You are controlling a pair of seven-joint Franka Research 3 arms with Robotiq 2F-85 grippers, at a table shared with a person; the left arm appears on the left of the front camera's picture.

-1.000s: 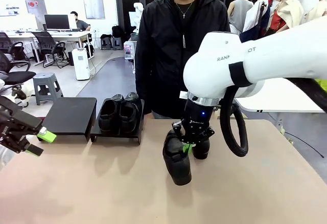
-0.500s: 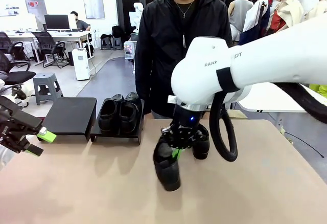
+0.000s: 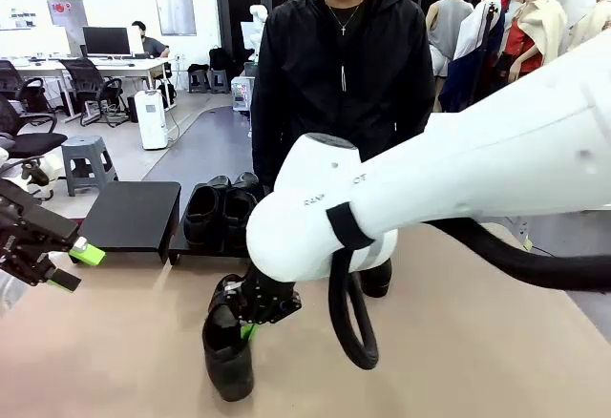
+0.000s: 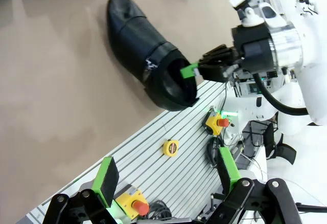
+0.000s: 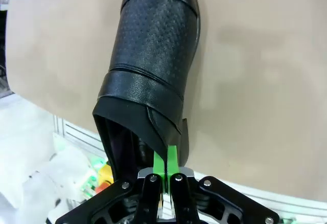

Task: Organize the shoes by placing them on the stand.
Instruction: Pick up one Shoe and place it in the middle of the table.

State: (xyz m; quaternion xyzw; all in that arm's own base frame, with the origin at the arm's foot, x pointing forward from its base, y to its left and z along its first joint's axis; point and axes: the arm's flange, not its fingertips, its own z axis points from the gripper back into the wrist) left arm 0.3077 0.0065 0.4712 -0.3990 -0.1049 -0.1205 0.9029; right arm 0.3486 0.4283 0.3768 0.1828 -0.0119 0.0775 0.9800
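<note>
While your right end effector point(image 3: 250, 326) pinches the thin collar of the glossy shoe point(image 3: 227, 361), expect sway and likely slip; left end effector point(image 3: 76, 267) stands wide.

The shoe point(image 3: 229, 356) at the near edge is glossy black, with a band of fine pinhole dots across its upper. The far-left stand point(image 3: 129, 216) is matte black, and the pair point(image 3: 221, 213) on the stand beside it is shiny black. The table point(image 3: 477, 342) is plain tan. The left gripper point(image 3: 76, 267) and right gripper point(image 5: 166, 158) are black with bright green pads. The right arm point(image 3: 458, 179) is white. The tape measure point(image 4: 170, 147) is yellow.
</note>
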